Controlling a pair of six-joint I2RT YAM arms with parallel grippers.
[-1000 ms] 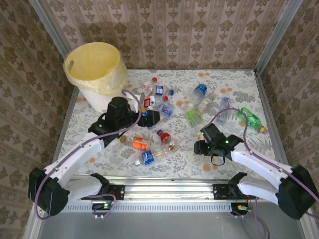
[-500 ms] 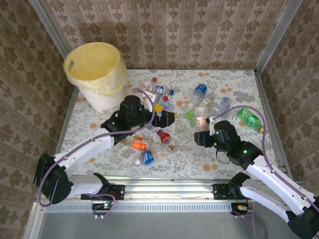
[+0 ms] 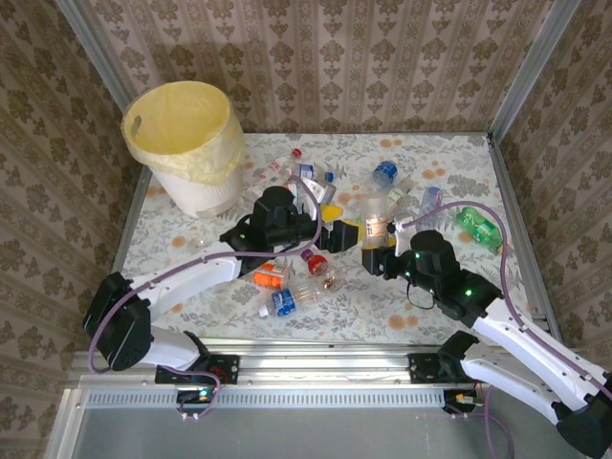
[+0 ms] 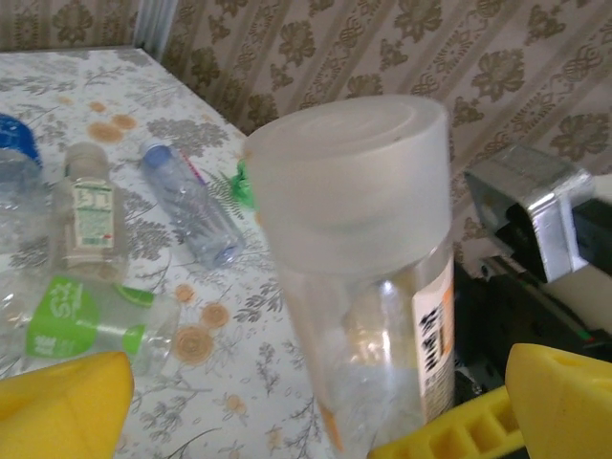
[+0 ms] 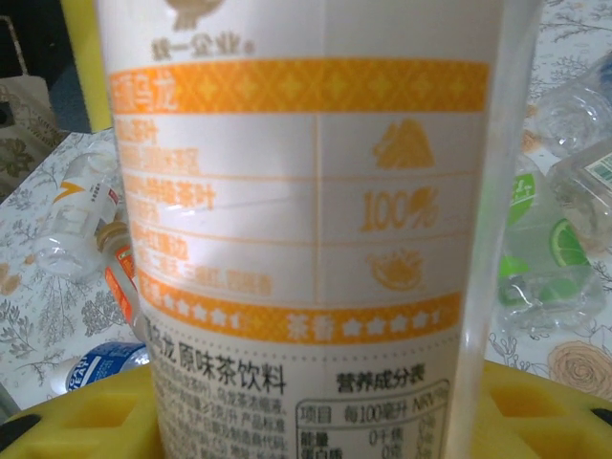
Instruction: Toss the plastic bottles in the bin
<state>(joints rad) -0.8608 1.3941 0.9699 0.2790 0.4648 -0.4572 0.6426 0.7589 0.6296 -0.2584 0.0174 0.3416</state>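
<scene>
The left gripper [image 3: 338, 233] has swung from the pile near the bin [image 3: 196, 163] to centre frame, and the right gripper [image 3: 377, 254] has risen from the lower right to meet it, so the two now face each other over the middle of the table [image 3: 172, 239]. The right gripper is clamped on the lower part of a bottle [image 3: 374, 227] with an orange label. The left one is spread wide, with its yellow fingers [image 4: 559, 392] still short of the bottle and not yet closed on it. This looks like a hand-over to the arm nearer the bin, which stands well apart in the upper left. The bottle's long axis is about upright, white cap [image 4: 349, 158] up and base down in the right gripper. Other bottles [image 3: 285, 299] lie scattered on the table, so most of the job is left
</scene>
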